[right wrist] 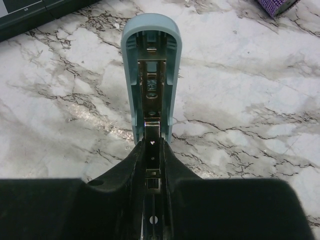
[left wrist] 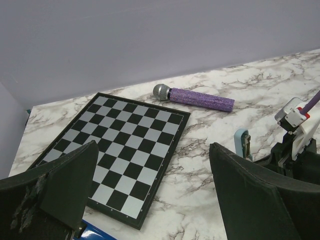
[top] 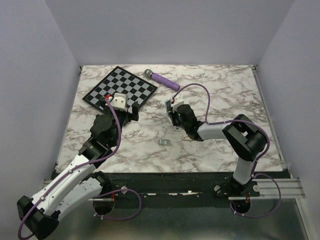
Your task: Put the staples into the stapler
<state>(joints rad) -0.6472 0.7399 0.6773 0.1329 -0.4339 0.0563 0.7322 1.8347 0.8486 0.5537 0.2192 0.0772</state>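
Black jaws of the right gripper (right wrist: 153, 144) fill the near edge of its own wrist view. They are drawn almost together on either side of a metal rail, and I cannot tell whether they pinch it or merely flank it. That rail belongs to the stapler (right wrist: 150, 70) — pale blue shell swung open, bare metal channel facing the camera. Its long axis runs straight out from the fingertips, in line with the wrist, so the channel lies dead ahead of this gripper.

From above, the stapler sits mid-table at the far-left tip of the right gripper. In the left wrist view its blue end stands up off the marble table (top: 225, 100) rather than lying flat. What looks like a strip of staples (top: 164, 142) lies nearer than the stapler, between the two arms and well apart from both grippers.

The left gripper (left wrist: 153, 150) hangs wide open and empty by the chessboard (top: 120, 89), left of the stapler. A purple microphone (top: 162, 79) lies far back.

As I judge it, the coming move turns on bringing that strip up to the channel and laying it along the same axis — the right arm is nearer.
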